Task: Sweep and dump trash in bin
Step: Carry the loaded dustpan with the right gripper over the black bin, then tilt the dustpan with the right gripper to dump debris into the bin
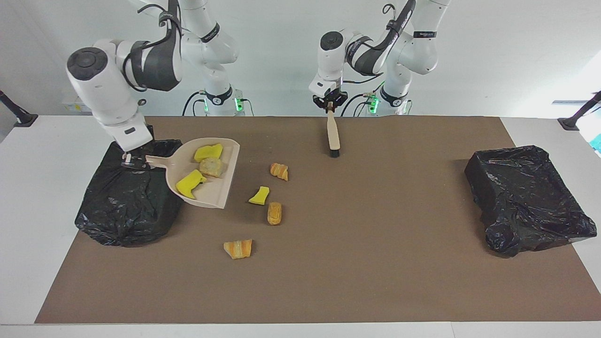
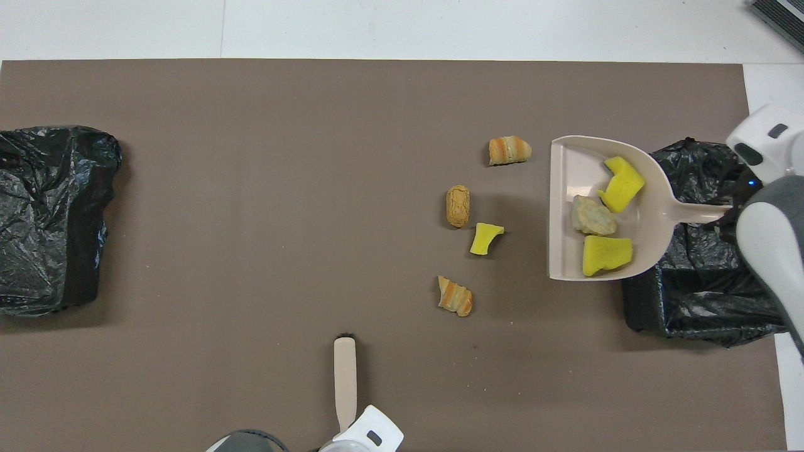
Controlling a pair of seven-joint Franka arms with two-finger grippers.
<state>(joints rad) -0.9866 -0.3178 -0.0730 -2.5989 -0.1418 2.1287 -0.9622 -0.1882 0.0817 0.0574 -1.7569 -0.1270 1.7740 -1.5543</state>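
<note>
Dustpan [image 1: 202, 176] held over bin [image 1: 127, 206] edge, left of frame.
Right gripper [image 1: 133, 162] is clamped on its handle, arm bent; three scraps [image 1: 209, 152] inside, four [image 1: 274, 212] on mat. Left gripper [image 1: 330, 101] is clamped on brush [image 1: 333, 134], held nearly level.

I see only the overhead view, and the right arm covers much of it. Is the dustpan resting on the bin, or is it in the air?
Observer: In the air. The right gripper holds the dustpan up beside the bin.
Operator: Are its jaws closed on the handle?
Observer: Yes, they are shut on the handle's end, above the bin.
Operator: And the brush?
Observer: The brush sticks out nearly level from the left gripper, which is shut on the handle's end.
</note>
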